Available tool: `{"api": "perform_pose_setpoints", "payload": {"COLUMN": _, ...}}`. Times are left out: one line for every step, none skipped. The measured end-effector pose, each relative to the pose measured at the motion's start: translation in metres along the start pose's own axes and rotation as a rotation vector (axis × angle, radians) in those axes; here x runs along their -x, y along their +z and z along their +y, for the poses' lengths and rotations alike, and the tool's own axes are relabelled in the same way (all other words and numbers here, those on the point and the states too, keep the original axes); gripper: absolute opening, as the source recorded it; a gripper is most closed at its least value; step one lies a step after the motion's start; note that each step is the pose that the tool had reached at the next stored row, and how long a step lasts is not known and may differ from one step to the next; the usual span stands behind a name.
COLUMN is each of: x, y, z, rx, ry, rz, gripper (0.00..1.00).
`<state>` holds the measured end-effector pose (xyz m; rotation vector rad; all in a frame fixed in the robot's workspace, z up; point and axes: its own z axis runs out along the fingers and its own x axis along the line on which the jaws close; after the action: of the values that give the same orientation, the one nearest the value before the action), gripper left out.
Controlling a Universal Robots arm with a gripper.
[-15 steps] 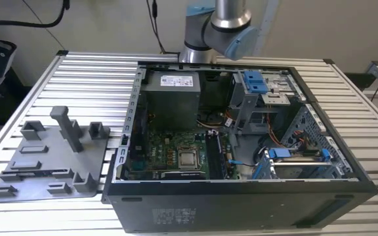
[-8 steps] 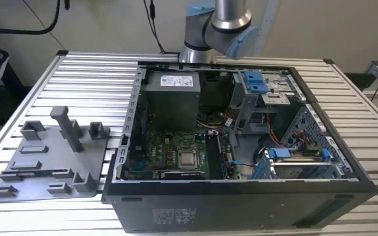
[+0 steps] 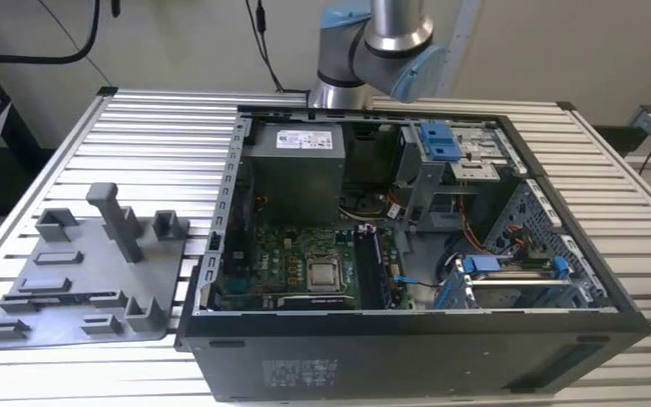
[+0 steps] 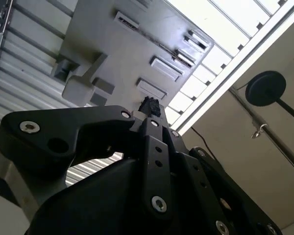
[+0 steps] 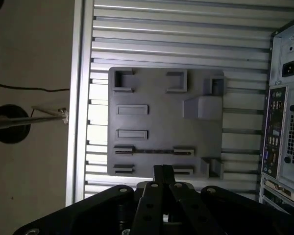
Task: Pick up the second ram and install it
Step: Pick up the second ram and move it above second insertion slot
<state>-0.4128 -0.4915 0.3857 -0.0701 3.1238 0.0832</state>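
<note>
One thin dark stick, the second ram [image 5: 154,152], sits in the grey tray [image 5: 161,120]. It stands on its long edge, and each end is tucked into a little holder. Its long way is level, not tipped up. In the exterior view the second ram [image 3: 63,296] runs from that view's left to its right, along the near part of the tray [image 3: 88,271]. One end points toward the open computer case [image 3: 416,356]. The tray lies on the ribbed metal table [image 3: 156,127], just beside the case, on the exterior view's left. The gripper [image 5: 162,169] is up in the air, well apart from the tray and the stick. Both wrist views show its two black fingers pressed together with nothing between them. In the second wrist view the gripper [image 4: 149,104] points its tip at the tray. Inside the case a green board [image 3: 292,254] lies on the bottom. The arm [image 3: 376,42] stands at the far side of the table.
</note>
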Motion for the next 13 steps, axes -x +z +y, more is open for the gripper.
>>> {"api": "perform_pose_setpoints", "payload": {"x": 0.0000, "y": 0.0000, "z": 0.0000, "rx": -0.0001, "ry": 0.000, "rz": 0.0001, "gripper": 0.11}}
{"api": "perform_pose_setpoints", "payload": {"x": 0.0000, "y": 0.0000, "z": 0.0000, "rx": 0.0000, "ry": 0.000, "rz": 0.0000, "gripper": 0.11}}
{"api": "perform_pose_setpoints", "payload": {"x": 0.0000, "y": 0.0000, "z": 0.0000, "rx": 0.0000, "ry": 0.000, "rz": 0.0000, "gripper": 0.11}}
{"api": "perform_pose_setpoints", "payload": {"x": 0.0000, "y": 0.0000, "z": 0.0000, "rx": 0.0000, "ry": 0.000, "rz": 0.0000, "gripper": 0.11}}
{"api": "perform_pose_setpoints", "payload": {"x": 0.0000, "y": 0.0001, "z": -0.0001, "rx": 0.0000, "ry": 0.000, "rz": 0.0000, "gripper": 0.11}}
{"api": "perform_pose_setpoints", "payload": {"x": 0.0000, "y": 0.0001, "z": -0.0001, "rx": 0.0000, "ry": 0.000, "rz": 0.0000, "gripper": 0.11}}
{"api": "perform_pose_setpoints", "payload": {"x": 0.0000, "y": 0.0001, "z": -0.0001, "rx": 0.0000, "ry": 0.000, "rz": 0.0000, "gripper": 0.11}}
{"api": "perform_pose_setpoints", "payload": {"x": 0.0000, "y": 0.0001, "z": -0.0001, "rx": 0.0000, "ry": 0.000, "rz": 0.0000, "gripper": 0.11}}
{"api": "perform_pose_setpoints", "payload": {"x": 0.0000, "y": 0.0001, "z": -0.0001, "rx": 0.0000, "ry": 0.000, "rz": 0.0000, "gripper": 0.11}}
{"api": "perform_pose_setpoints", "payload": {"x": 0.0000, "y": 0.0001, "z": -0.0001, "rx": 0.0000, "ry": 0.000, "rz": 0.0000, "gripper": 0.11}}
{"api": "perform_pose_setpoints", "payload": {"x": 0.0000, "y": 0.0002, "z": -0.0001, "rx": 0.0000, "ry": 0.000, "rz": 0.0000, "gripper": 0.11}}
{"api": "perform_pose_setpoints", "payload": {"x": 0.0000, "y": 0.0001, "z": -0.0001, "rx": 0.0000, "ry": 0.000, "rz": 0.0000, "gripper": 0.11}}
{"api": "perform_pose_setpoints", "payload": {"x": 0.0000, "y": 0.0002, "z": -0.0001, "rx": 0.0000, "ry": 0.000, "rz": 0.0000, "gripper": 0.11}}
